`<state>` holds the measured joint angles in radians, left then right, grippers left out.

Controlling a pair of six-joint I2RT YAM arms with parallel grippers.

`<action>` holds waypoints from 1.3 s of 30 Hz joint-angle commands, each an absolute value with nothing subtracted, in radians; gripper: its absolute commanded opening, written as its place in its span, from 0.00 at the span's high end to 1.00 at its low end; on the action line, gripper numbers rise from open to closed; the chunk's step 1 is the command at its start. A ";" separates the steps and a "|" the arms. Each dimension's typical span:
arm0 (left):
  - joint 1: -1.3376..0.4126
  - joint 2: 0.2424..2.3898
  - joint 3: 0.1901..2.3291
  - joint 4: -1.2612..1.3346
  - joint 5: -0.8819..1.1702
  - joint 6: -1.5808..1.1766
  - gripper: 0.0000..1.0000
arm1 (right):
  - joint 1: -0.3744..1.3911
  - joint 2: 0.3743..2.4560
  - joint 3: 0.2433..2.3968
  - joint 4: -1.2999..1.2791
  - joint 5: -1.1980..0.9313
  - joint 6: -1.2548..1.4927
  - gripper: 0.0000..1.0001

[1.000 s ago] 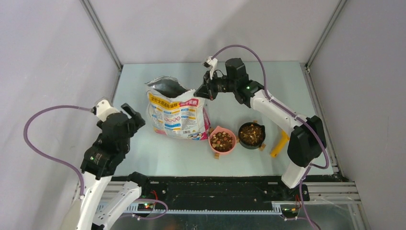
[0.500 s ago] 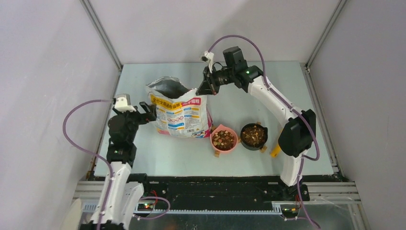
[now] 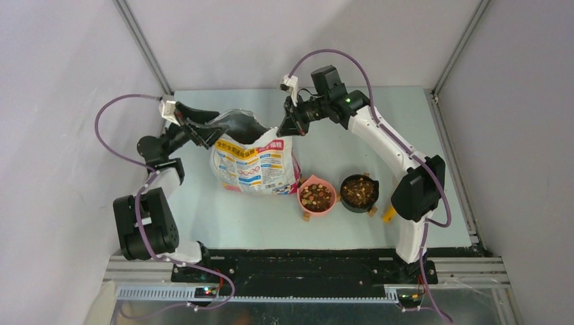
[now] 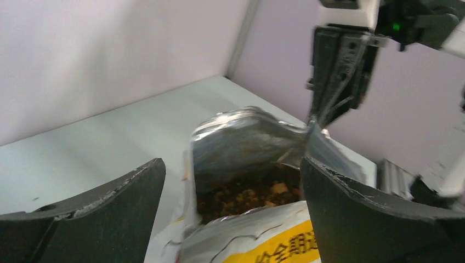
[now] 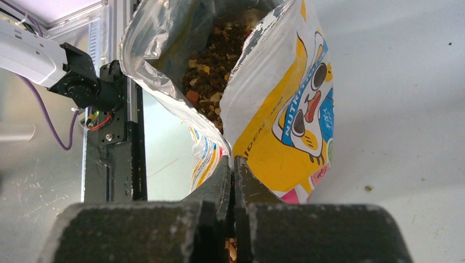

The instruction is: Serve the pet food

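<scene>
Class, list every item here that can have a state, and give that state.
Glossy white-and-yellow foil bag: upright, top open, brown kibble pellets inside.
Pink round bowl: filled with kibble.
Black round bowl: filled with kibble.
Left gripper: open, at bag's mouth.
Right gripper: shut on bag's top edge.
Yellow plastic object: lying beside black bowl.
</scene>
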<state>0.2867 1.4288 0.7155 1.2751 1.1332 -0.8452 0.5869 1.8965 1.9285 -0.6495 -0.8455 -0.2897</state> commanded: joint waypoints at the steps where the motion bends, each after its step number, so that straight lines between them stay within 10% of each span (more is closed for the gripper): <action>1: 0.224 1.437 0.805 1.534 1.308 -0.998 0.01 | 0.572 1.840 1.992 -0.570 -0.827 -0.288 1.00; 24: 0.265 1.351 0.562 1.498 1.300 -1.039 0.29 | 0.554 1.773 1.928 -0.529 -0.784 -0.242 1.00; 28: 0.276 1.344 0.554 1.464 1.285 -1.045 0.50 | 0.555 1.767 1.921 -0.529 -0.781 -0.239 1.00; 31: 0.276 1.333 0.553 1.472 1.275 -1.079 0.94 | 0.556 1.760 1.916 -0.521 -0.764 -0.227 1.00; 36: 0.277 1.218 0.472 1.414 1.186 -1.060 1.00 | 0.561 1.755 1.892 -0.420 -0.668 -0.168 1.00; 39: 0.262 0.989 0.424 0.845 1.030 -0.751 1.00 | 0.562 1.754 1.855 -0.312 -0.608 -0.115 1.00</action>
<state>0.2771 1.2339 0.4644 1.3460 1.1526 -1.0183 0.5900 1.8481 1.8576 -0.6044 -0.7467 -0.1970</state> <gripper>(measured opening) 0.007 0.012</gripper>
